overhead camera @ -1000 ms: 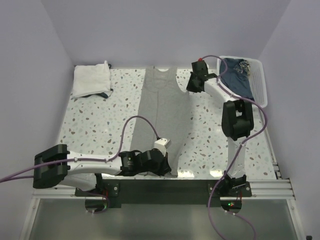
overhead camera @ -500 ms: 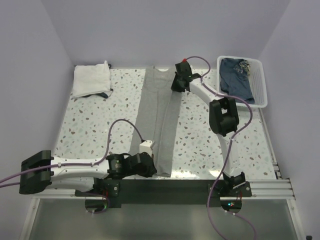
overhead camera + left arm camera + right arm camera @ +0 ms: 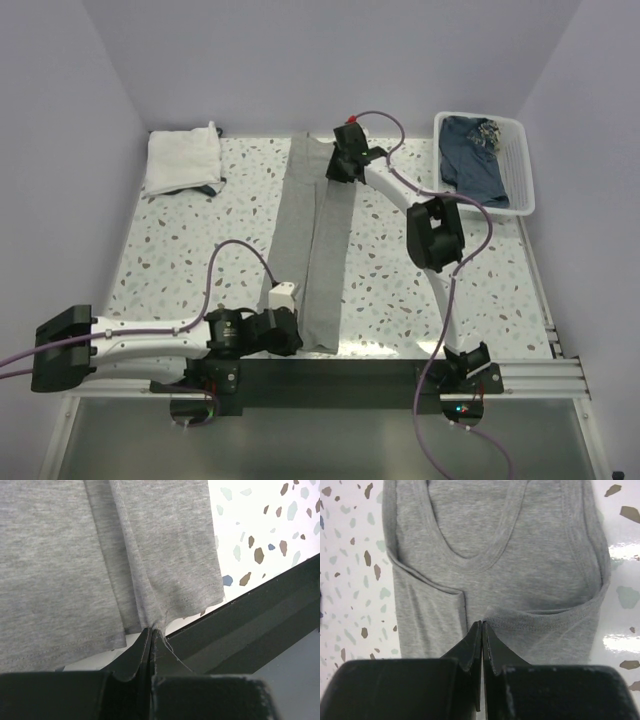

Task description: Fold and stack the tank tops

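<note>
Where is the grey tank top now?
In the top view the grey tank top runs lengthwise down the middle of the table, hem pinched by the left gripper at the near edge, underarm edge pinched by the right gripper below the neckline.

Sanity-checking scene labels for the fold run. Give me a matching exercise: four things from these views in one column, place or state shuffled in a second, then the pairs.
1. plain grey cloth tank top
2. folded white cloth garment
3. white plastic slatted basket
4. left tool

A. far right corner, dark blue cloth inside
B. shut on the grey hem at the near edge of the table
C. far left corner
D. centre, stretched lengthwise, one side folded over

Pairs: 1-D, 2-C, 3-A, 4-B
</note>
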`<move>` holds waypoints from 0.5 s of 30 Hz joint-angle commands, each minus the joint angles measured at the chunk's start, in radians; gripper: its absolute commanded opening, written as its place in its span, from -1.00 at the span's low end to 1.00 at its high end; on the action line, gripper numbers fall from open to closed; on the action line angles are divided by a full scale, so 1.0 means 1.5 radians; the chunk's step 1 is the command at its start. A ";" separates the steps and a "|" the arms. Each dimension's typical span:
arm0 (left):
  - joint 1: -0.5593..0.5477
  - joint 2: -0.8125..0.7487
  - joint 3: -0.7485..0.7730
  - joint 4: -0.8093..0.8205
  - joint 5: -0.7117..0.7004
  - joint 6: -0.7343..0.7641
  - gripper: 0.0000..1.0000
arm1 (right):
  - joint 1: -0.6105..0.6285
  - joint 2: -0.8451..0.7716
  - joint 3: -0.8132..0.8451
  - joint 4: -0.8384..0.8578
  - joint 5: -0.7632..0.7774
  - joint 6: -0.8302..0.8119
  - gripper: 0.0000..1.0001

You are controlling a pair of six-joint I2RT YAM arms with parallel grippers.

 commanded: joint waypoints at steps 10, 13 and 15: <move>0.002 -0.013 -0.019 -0.023 -0.016 -0.023 -1.00 | 0.020 0.053 0.085 0.009 -0.008 0.004 -1.00; 0.002 -0.021 -0.021 -0.032 -0.022 -0.029 -1.00 | 0.022 0.058 0.086 0.014 -0.007 0.004 -1.00; 0.002 -0.028 -0.022 -0.039 -0.027 -0.031 -1.00 | 0.022 0.060 0.087 0.016 -0.006 0.004 -1.00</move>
